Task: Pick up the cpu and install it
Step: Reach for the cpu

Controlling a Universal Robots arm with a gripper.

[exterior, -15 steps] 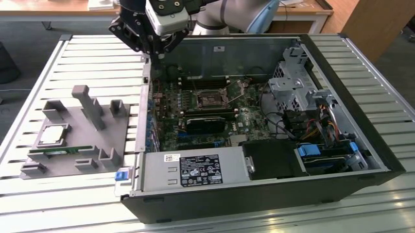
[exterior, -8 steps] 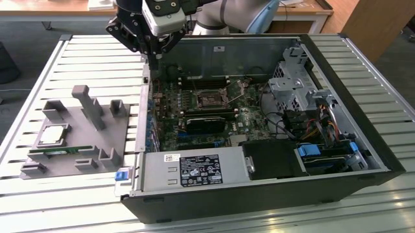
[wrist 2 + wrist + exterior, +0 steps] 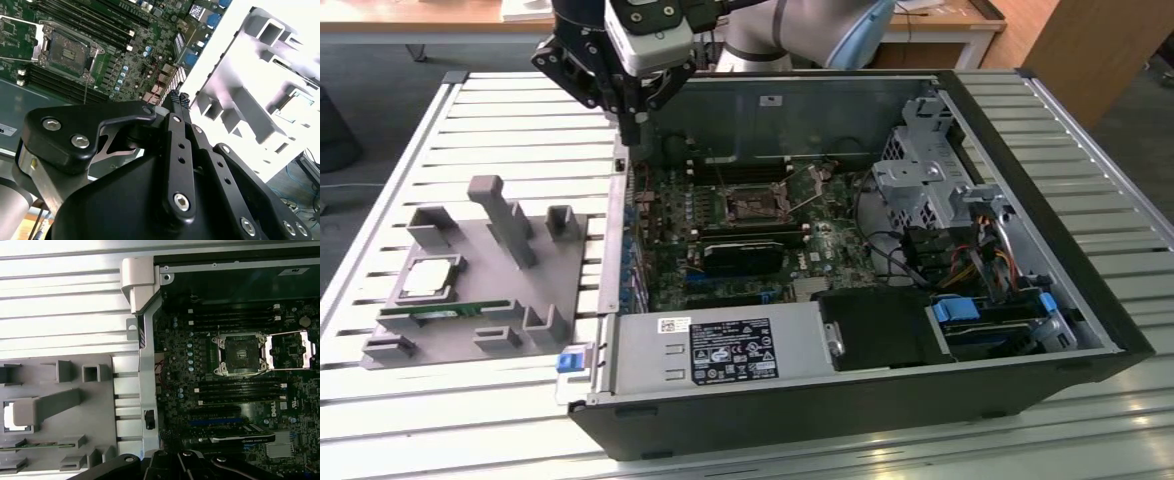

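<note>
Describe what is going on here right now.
A robot arm's gripper hovers over the open computer case's side wall, fingers together and empty. The cpu lies in the gray holder on the exterior view's left, not yet picked up. The motherboard socket stands open.

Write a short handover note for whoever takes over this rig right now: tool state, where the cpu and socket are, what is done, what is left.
Tool: shut, holding nothing, over the wall of the computer case nearest the grey holder.
Cpu: lying in the grey holder, outside the case, at the exterior view's left.
Socket: empty, its frame flipped open.
Done: nothing with the cpu yet.
Left: cpu not picked up, not installed.
</note>
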